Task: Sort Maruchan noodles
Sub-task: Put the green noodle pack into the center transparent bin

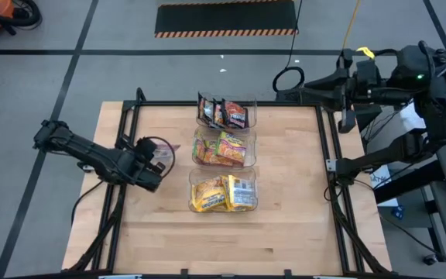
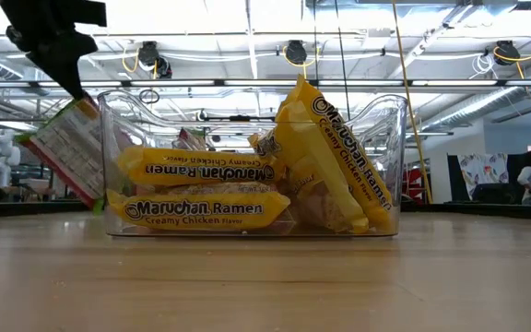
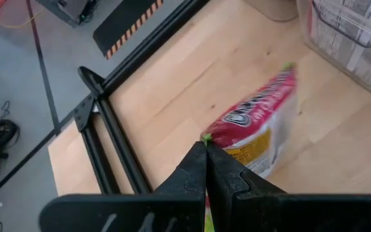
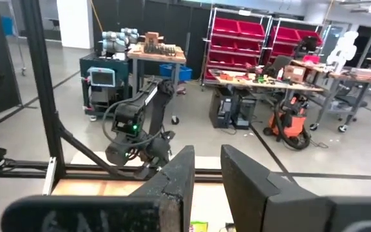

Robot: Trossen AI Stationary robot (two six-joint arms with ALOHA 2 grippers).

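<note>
Currently: left gripper (image 3: pixel 206 149) clenched on one red-green packet (image 3: pixel 257 129), lifted near the worktop's left edge; probably bound for the middle bin (image 1: pixel 223 149). Right gripper (image 4: pixel 206 169) parted, idle beyond the far-right corner.

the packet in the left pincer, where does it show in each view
High view: held packet at the left pincer, left of the row of bins.
Low view: packet hangs tilted at far left, beside the yellow-packet bin.
Left wrist view: packet just beyond the shut fingers.
Right wrist view: not in it.
Shared landmark: the yellow-packet bin.
</note>
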